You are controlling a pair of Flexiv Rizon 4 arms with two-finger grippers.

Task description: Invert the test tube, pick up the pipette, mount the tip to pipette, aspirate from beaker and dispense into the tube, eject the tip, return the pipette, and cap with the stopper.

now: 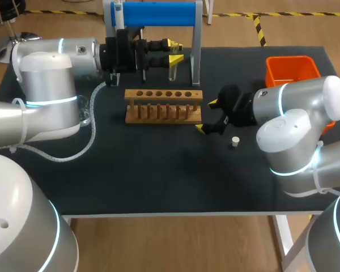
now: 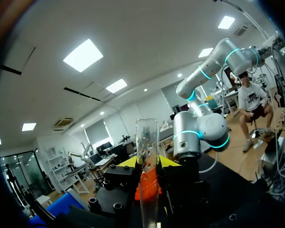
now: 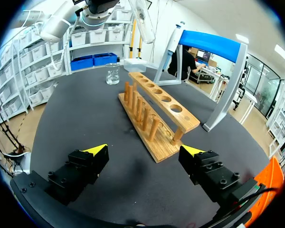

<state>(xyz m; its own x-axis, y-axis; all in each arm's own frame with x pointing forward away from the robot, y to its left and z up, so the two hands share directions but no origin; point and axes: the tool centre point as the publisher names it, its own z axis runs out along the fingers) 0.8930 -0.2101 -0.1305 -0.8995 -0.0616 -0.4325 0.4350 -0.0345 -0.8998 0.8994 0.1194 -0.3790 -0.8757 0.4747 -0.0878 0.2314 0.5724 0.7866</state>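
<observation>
My left gripper [image 2: 147,162] has its fingers clamped on the test tube [image 2: 147,137], long axis across them, above the bench just behind the rack [image 1: 163,105]. My right gripper [image 3: 143,159], fingers wide and empty, faces the rack's end.

Open tabletop [image 1: 158,181] in front of the wooden rack [image 1: 163,106]; blue stand [image 1: 157,13] and left claw [image 1: 174,51] close behind it.

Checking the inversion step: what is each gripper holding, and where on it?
Left gripper holds the test tube near its top; right gripper holds nothing.
</observation>
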